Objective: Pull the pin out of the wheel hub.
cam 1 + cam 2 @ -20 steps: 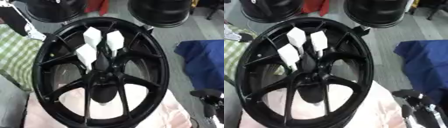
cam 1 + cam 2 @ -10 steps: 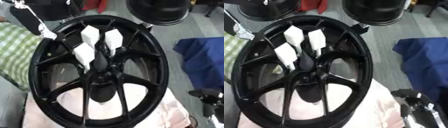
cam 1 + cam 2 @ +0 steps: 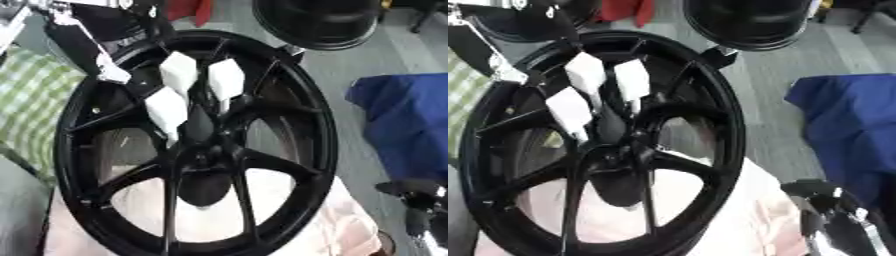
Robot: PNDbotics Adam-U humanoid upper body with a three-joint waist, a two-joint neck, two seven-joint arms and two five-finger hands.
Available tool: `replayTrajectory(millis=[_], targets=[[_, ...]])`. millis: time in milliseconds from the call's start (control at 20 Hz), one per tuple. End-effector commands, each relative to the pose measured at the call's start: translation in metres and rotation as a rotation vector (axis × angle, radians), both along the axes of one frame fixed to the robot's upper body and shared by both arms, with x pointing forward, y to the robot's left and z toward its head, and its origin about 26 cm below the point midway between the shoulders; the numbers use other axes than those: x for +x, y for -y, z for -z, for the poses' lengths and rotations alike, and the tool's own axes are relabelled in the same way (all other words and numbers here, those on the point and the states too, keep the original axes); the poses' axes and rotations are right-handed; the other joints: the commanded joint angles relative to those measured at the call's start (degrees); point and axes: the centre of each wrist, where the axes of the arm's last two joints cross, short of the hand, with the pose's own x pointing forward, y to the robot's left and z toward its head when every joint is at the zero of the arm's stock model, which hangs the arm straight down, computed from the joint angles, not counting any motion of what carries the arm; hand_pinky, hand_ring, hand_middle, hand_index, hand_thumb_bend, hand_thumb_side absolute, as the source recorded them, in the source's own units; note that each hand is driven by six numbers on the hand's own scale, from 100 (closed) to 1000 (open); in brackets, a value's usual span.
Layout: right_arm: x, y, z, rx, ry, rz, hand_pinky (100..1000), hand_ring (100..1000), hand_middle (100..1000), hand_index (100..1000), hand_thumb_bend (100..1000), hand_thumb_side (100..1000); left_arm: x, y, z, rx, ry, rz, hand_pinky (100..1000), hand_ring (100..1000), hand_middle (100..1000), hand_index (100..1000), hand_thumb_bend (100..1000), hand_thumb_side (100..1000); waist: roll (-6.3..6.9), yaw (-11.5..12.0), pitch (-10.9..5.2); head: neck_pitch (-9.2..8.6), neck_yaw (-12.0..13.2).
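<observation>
The black wheel hub (image 3: 197, 150) lies on a pale pink cloth (image 3: 341, 225). Three white pins (image 3: 179, 72) stand in its centre, above the bore. The left hand (image 3: 92, 47) reaches over its upper-left rim; its fingers cannot be made out. The right hand (image 3: 833, 215) rests at its lower right, fingers likewise unclear.

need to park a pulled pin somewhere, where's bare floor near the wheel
Bare grey floor lies between the wheel hub and the blue cloth. The view's left is crowded: the left hand and a green checked cloth.
</observation>
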Motion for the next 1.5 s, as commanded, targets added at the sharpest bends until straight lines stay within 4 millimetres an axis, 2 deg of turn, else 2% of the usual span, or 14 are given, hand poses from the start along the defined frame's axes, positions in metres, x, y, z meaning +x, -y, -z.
replayTrajectory(millis=[50, 500, 950, 1500], targets=[[0.000, -0.001, -0.004, -0.014, 0.008, -0.005, 817, 755, 641, 782, 100, 326, -0.002, 0.000, -0.013, -0.010, 0.049, -0.007, 854, 766, 793, 878, 372, 246, 0.05, -0.1, -0.66, -1.07, 0.2], [0.003, -0.005, -0.005, -0.010, -0.002, -0.007, 819, 755, 641, 782, 100, 330, 0.003, 0.003, -0.012, -0.018, 0.048, -0.003, 855, 762, 780, 872, 327, 217, 0.25, -0.8, -0.11, -1.49, 0.7], [0.005, -0.007, -0.007, -0.008, -0.006, -0.010, 819, 756, 641, 782, 100, 334, 0.007, 0.003, -0.009, -0.014, 0.025, -0.007, 855, 756, 771, 868, 298, 225, 0.41, -1.2, 0.38, -1.84, 0.9], [0.007, -0.008, -0.008, -0.006, -0.007, -0.011, 821, 754, 639, 782, 100, 336, 0.011, 0.003, -0.008, 0.000, -0.001, -0.011, 854, 748, 757, 858, 315, 221, 0.61, -1.4, 0.71, -2.16, 0.5]])
